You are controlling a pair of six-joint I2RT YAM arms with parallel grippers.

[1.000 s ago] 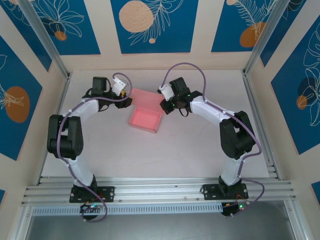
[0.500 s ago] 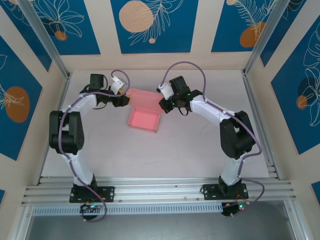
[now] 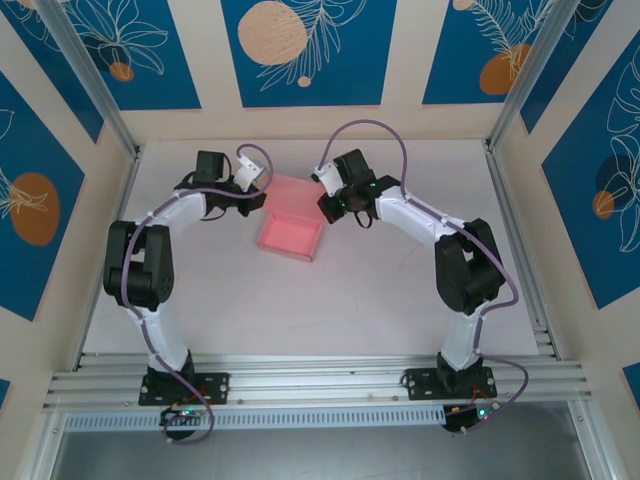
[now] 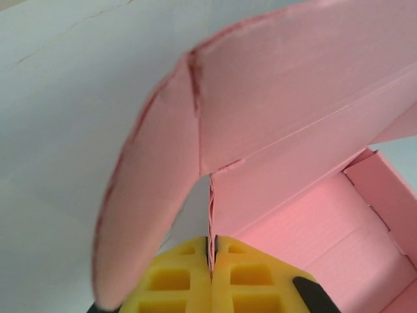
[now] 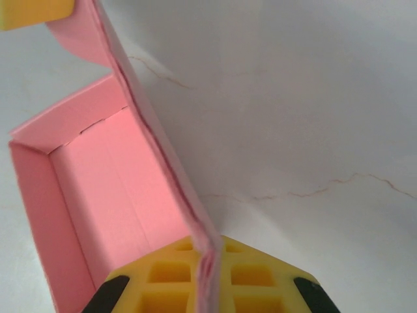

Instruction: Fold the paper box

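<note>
I judge the fold well past halfway. The paper box (image 3: 291, 237) already stands as a shallow open tray on the far middle of the table (image 3: 350, 300), between my two arms. Its floor is flat and its side walls are upright in the overhead view. What is left, as I read it, is the top: the lid flap (image 4: 293, 85) rises from the far edge and leans away, not yet brought down over the tray. The curved side tab (image 4: 143, 195) on its left end hangs loose in the air and is not yet tucked in. I cannot tell whether there is a matching tab on the lid's other end. My left gripper (image 4: 212, 251) has its yellow pads (image 4: 176, 280) pressed together on a thin upright edge of card at the tray's far left corner, just under the lid's crease. My right gripper (image 5: 207, 254) is likewise clamped on the card, with its pads (image 5: 251, 277) pinching the right end of the raised lid above the tray's far right corner. The lid looks like a doubled layer there. So I hold the box from both sides at its far end. By count there is one paper box, one lid flap, one loose side tab that I can make out, one tray cavity with nothing in it, and my two grippers, both gripping pink card.
</note>
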